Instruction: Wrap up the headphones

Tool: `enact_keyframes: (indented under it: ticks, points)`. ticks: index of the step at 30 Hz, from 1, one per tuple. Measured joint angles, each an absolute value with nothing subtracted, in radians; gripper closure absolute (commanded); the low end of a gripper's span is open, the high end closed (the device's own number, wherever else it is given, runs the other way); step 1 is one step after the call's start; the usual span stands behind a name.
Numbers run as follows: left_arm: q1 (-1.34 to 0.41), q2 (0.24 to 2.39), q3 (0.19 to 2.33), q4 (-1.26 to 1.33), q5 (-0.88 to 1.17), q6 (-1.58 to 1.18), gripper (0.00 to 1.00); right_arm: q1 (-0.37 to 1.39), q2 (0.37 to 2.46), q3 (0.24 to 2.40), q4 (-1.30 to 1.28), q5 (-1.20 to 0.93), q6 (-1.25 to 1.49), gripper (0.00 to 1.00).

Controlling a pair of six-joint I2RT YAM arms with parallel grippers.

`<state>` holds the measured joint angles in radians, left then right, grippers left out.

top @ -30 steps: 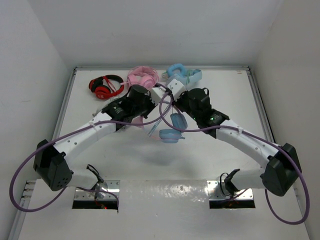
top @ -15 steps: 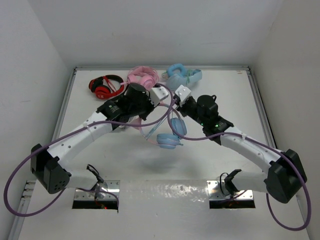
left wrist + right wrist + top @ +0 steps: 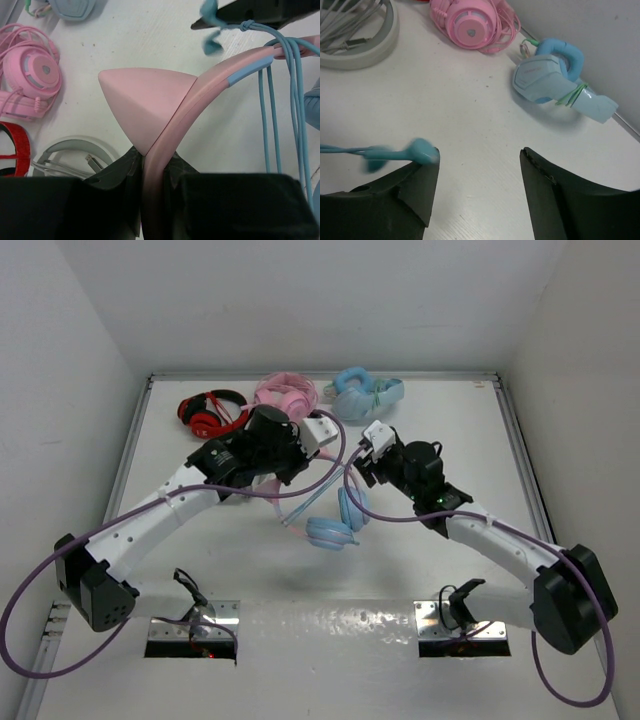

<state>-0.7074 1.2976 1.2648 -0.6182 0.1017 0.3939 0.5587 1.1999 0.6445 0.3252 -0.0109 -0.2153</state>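
The left gripper (image 3: pixel 152 172) has its fingers clamped on the pink headband of the headphones (image 3: pixel 330 532), just below one of the small pink ears (image 3: pixel 140 97). From the top view the headphones sit toward the arm bases from the all-pink pair (image 3: pixel 285 393), near the middle of the table, with both light blue earcups on the side away from that pair. Whether the cups rest on the table or hang just above it I cannot tell.

The thin teal cable (image 3: pixel 280 105) runs in several strands over the headband where pink meets a blue section, on the side away from the all-pink pair. It bunches into a knot-like turn close against a dark finger of the right gripper (image 3: pixel 480 160).

The right gripper's fingers stand well apart with nothing between them. A blurred teal cable end (image 3: pixel 420 151) sits right at the tip of one finger, and whether it touches cannot be told.

Beside the all-pink pair lie a red pair (image 3: pixel 212 412) on one side and an all-light-blue pair (image 3: pixel 555 75) on the other. A pale grey ring holding a cable with a flat plug (image 3: pixel 75 152) sits just in front of it, toward the arms.
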Motion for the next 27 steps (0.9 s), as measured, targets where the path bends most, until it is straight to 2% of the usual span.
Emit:
enact_keyframes:
  ticks: [4,5,6,19,22,27]
  points:
    - [-0.707,1.297,1.291,-0.638,0.117,0.389,1.00,0.554,1.198,0.581,0.346,-0.010,-0.191,0.28]
    - [-0.707,1.296,1.294,-0.637,0.117,0.386,1.00,0.552,1.195,0.550,0.355,-0.011,-0.181,0.08]
    - [-0.707,1.295,1.295,-0.635,0.117,0.384,1.00,0.548,1.188,0.510,0.358,-0.012,-0.165,0.01]
    - [-0.706,1.332,1.387,-0.666,0.095,0.254,1.00,0.539,1.009,0.196,0.418,-0.101,0.120,0.01]
    - [-0.706,1.348,1.414,-0.665,0.027,0.189,1.00,0.539,0.986,0.123,0.459,-0.013,0.239,0.01]
    - [-0.705,1.360,1.405,-0.627,-0.115,0.115,1.00,0.538,0.868,0.098,0.315,0.179,0.364,0.01]
